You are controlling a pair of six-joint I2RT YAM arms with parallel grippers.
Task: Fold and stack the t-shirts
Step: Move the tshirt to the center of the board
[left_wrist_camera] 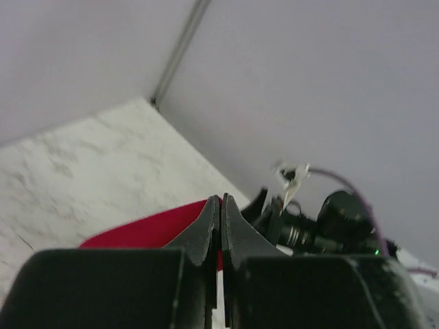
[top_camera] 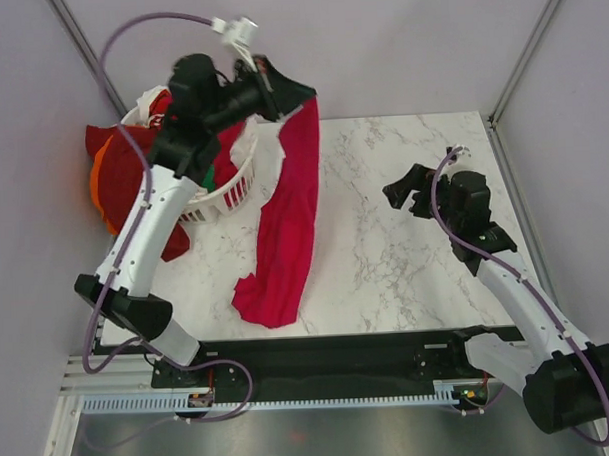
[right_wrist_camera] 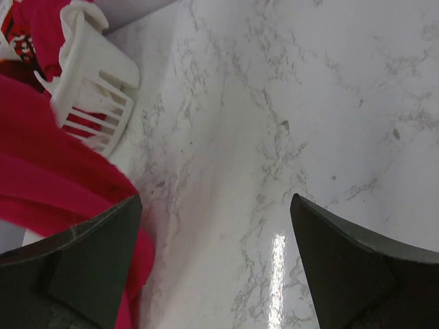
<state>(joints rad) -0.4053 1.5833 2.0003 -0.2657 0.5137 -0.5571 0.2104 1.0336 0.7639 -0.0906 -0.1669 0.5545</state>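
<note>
The crimson-pink t-shirt (top_camera: pixel 289 209) has its crumpled lower end on the marble table (top_camera: pixel 406 264), close to the near edge and left of centre. Over the table's right half hangs the right gripper (top_camera: pixel 398 193), fingers spread wide apart. The shirt rises as a long strip to the left gripper (top_camera: pixel 290 93), raised near the far edge, whose fingers are pinched closed on its top. At the far-left corner, a dark maroon t-shirt (top_camera: pixel 107 155) drapes over a white laundry basket (top_camera: pixel 228 191).

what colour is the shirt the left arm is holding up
Plain bright crimson-pink, seen best in the top external view, where the t-shirt hangs from the left gripper.
</note>
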